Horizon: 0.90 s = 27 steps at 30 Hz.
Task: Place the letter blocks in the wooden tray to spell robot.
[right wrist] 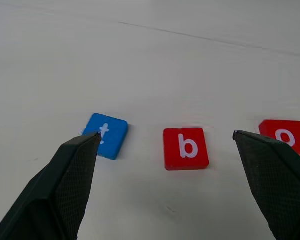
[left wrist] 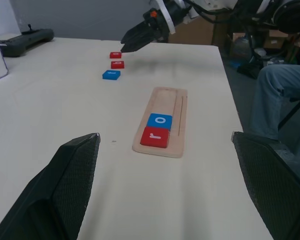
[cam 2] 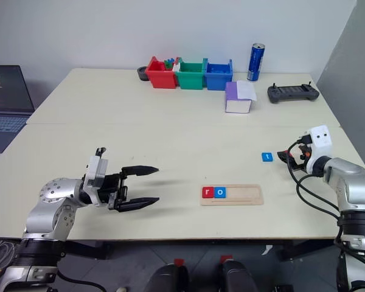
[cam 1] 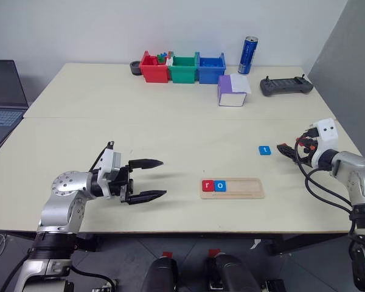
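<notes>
Hovering low over the right side of the desk [cam 1: 170, 131], right end effector [right wrist: 166, 137] spread wide, both fingers apart with nothing between them. Framed between those fingers: red "b" block [right wrist: 186, 148], lying flat on the desk. Just beside it on 1 side, blue "t" block [right wrist: 106, 135], its corner tucked behind a fingertip; on the other side, red "o" block [right wrist: 286, 136], partly hidden by the other finger. All 3 loose tiles in a short row, near each other but not touching, well apart from the tray.

Sitting near the front edge of the desk, wooden tray [cam 1: 246, 188], with 2 tiles already in its groove at the left end: red "r" block [cam 1: 207, 185] and blue "o" block [cam 1: 220, 185], side by side and touching. Rest of the groove bare.

Over on the left, left end effector [cam 1: 151, 179] held level above the desk, pointing toward the tray, also spread wide and carrying nothing.

Along the far edge: red bin [cam 1: 153, 68], green bin [cam 1: 184, 69], blue bin [cam 1: 210, 69], a blue can [cam 1: 249, 55], a purple-and-white box [cam 1: 233, 90] and a dark handheld controller [cam 1: 286, 86].
</notes>
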Motion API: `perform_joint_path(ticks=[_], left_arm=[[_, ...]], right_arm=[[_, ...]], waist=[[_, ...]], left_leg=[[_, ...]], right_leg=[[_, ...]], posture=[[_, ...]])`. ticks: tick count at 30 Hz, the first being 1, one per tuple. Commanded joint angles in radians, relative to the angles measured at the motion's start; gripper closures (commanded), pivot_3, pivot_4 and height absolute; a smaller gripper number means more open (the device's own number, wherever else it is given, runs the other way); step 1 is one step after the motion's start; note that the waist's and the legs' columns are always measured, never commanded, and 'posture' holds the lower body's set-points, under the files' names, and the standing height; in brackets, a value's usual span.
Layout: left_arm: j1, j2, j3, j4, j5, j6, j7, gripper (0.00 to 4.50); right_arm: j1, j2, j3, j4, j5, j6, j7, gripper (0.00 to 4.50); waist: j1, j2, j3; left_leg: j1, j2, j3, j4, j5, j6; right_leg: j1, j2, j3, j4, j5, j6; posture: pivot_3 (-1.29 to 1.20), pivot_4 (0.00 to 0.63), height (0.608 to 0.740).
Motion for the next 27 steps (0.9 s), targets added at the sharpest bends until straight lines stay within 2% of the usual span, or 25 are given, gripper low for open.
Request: perform_joint_path(ticks=[1, 7, 18, 27], left_arm=[[0.003, 0.012, 0.030, 0.012, -0.023, -0.033, -0.028, 0.04], [0.008, 0.011, 0.036, 0.035, -0.019, -0.057, -0.046, 0.04], [0.025, 0.015, 0.046, 0.032, -0.024, -0.059, -0.049, 0.04], [0.022, 0.017, 0.045, 0.012, -0.026, -0.037, -0.038, 0.04]], right_arm=[[-0.061, -0.005, -0.018, 0.095, -0.021, -0.029, -0.010, 0.00], [-0.121, 0.002, -0.017, 0.229, -0.037, -0.092, 0.004, 0.00], [-0.118, 0.007, 0.014, 0.221, -0.053, -0.099, 0.074, 0.00], [-0.175, 0.039, 0.043, 0.340, -0.092, -0.150, 0.075, 0.00]], waist=[[0.000, 0.000, 0.000], [-0.003, 0.000, 0.000], [-0.004, 0.000, 0.000], [-0.005, 0.000, 0.000]], left_leg=[[0.000, 0.000, 0.000, 0.000, 0.000, 0.000], [0.000, 0.000, 0.000, 0.000, 0.000, 0.000], [0.000, 0.000, 0.000, 0.000, 0.000, 0.000], [0.000, 0.000, 0.000, 0.000, 0.000, 0.000]], right_leg=[[0.000, 0.000, 0.000, 0.000, 0.000, 0.000], [0.000, 0.000, 0.000, 0.000, 0.000, 0.000], [0.000, 0.000, 0.000, 0.001, 0.000, 0.000], [0.000, 0.000, 0.000, 0.000, 0.000, 0.000]], posture=[[0.00, 0.150, 0.740], [0.00, 0.150, 0.740], [0.00, 0.150, 0.740], [0.00, 0.150, 0.740]])
